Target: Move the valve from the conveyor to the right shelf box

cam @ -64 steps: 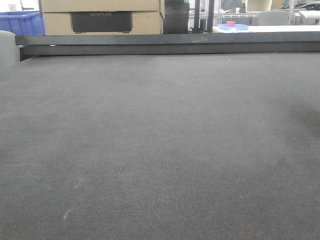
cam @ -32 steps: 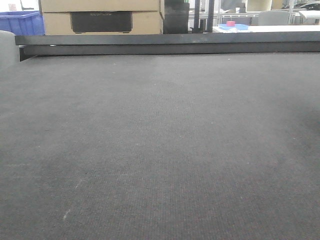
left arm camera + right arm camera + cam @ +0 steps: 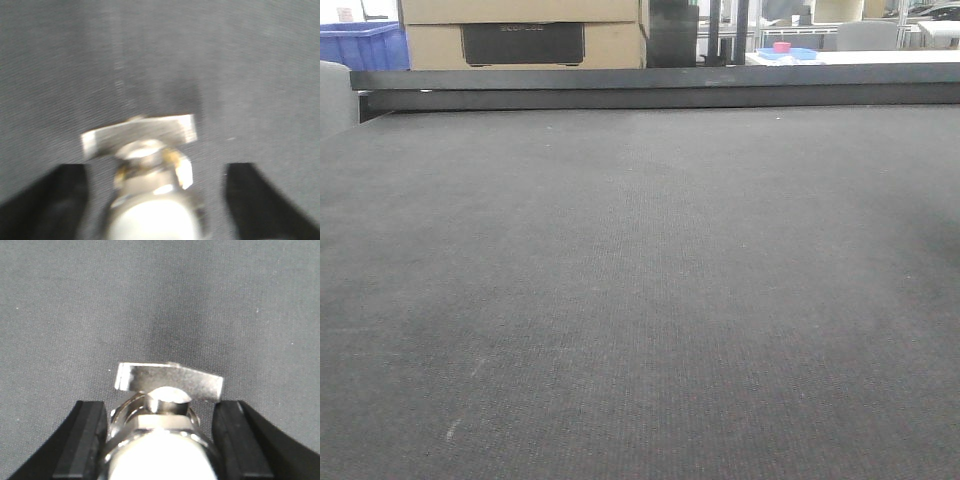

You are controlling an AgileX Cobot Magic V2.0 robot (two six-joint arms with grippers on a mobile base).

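The conveyor (image 3: 640, 280) is a wide dark grey woven belt with a black metal bar (image 3: 650, 88) along its far edge. No valve or gripper shows in the front view. In the left wrist view a blurred silver valve (image 3: 150, 155) with a flat handle sits on the belt (image 3: 210, 60). My left gripper (image 3: 157, 172) is open around it, with a gap on each side. In the right wrist view a second silver valve (image 3: 167, 405) with a flat handle is between my right gripper's (image 3: 160, 410) black fingers (image 3: 87, 430), which press its sides. The shelf box is out of view.
Behind the bar stand cardboard boxes (image 3: 520, 30), a blue bin (image 3: 360, 45) at far left and a distant table with a blue tray (image 3: 785, 52) at right. A grey block (image 3: 335, 95) stands at the belt's left edge.
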